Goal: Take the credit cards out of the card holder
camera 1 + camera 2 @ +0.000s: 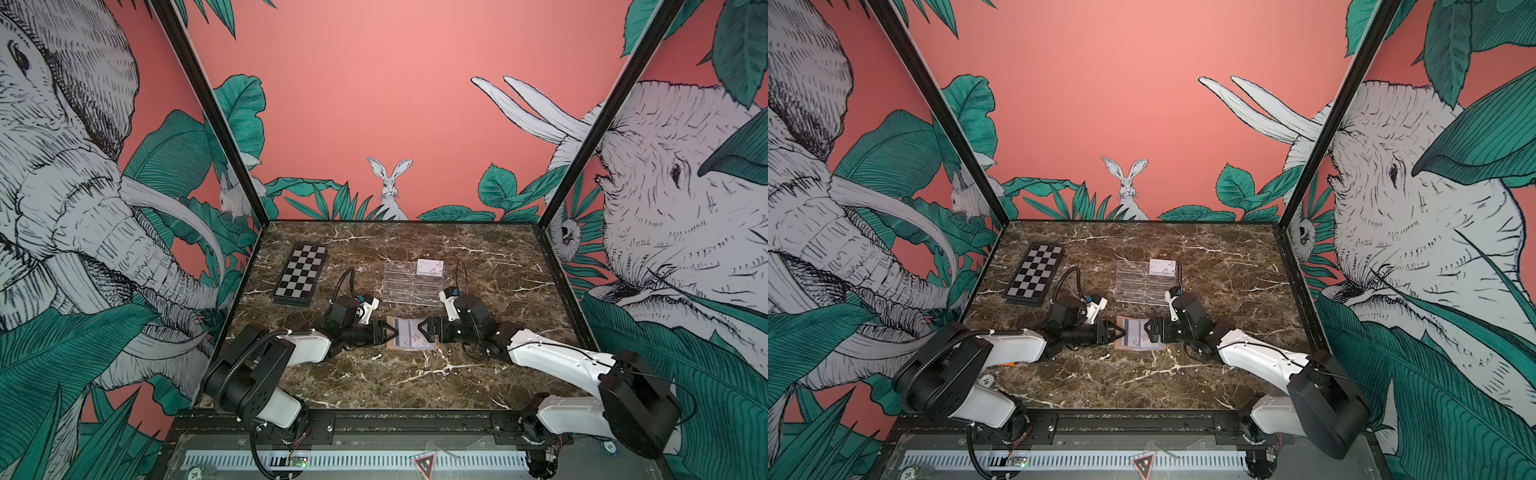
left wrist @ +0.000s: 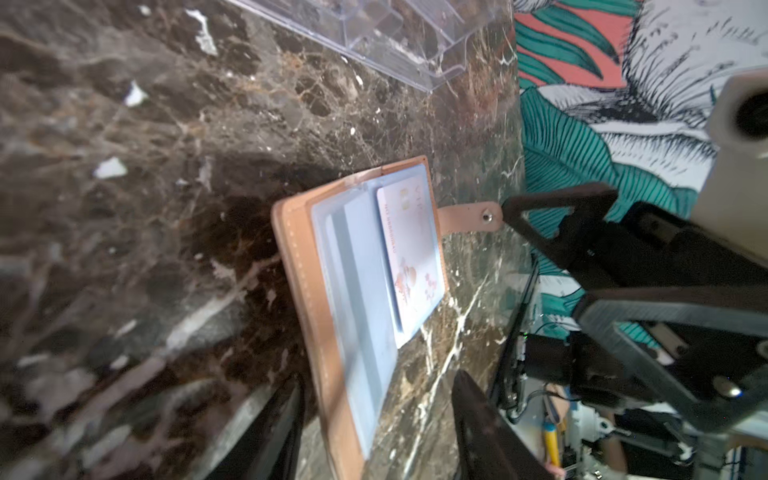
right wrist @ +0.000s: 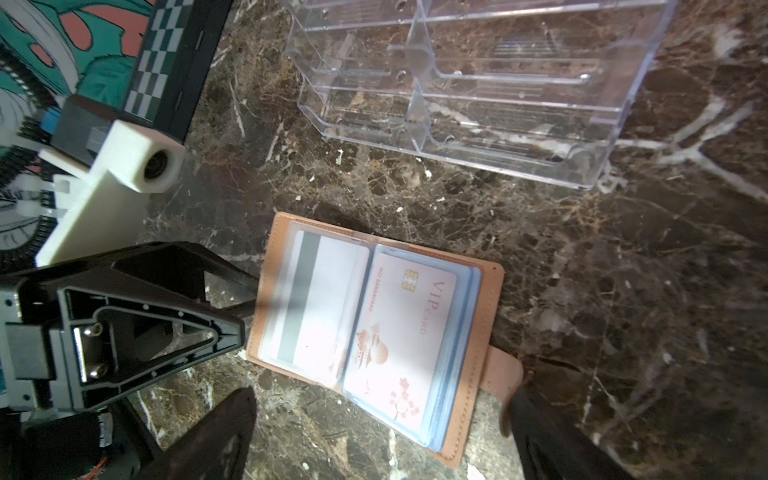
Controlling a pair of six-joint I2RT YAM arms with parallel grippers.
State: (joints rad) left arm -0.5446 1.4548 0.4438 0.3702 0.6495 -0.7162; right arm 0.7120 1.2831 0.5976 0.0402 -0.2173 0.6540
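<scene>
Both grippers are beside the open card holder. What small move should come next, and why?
Probably lower the left gripper onto the near flap of the card holder to pin it. The holder lies open, the right gripper is open and empty like the left, and the VIP card sits inside its sleeve.

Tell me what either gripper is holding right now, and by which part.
Nothing is held. The left gripper and right gripper both stand open at opposite edges of the opened card holder, lying on the marble table.
</scene>
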